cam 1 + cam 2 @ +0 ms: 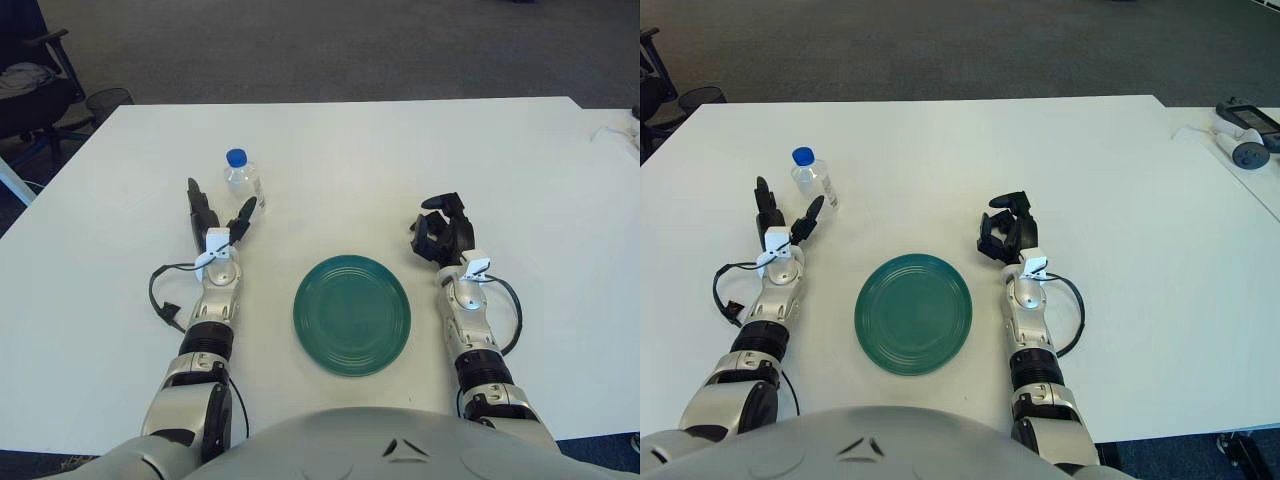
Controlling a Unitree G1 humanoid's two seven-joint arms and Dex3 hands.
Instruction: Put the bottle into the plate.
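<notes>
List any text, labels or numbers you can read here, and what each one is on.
None can be read.
Bottle: blue cap and clear body, no label text visible.
Plate: plain green, no markings.
Left hand, open just short of the bottle, and right hand, right of the plate: each has a small white tag at the wrist, too small to read.

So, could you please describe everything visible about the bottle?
The bottle is small, of clear plastic by the look of it, with a blue cap screwed on. It stands upright on the white table, beyond and to the left of the green plate. The left hand is just in front of it, fingers spread, not gripping it; whether a fingertip touches it cannot be told.
</notes>
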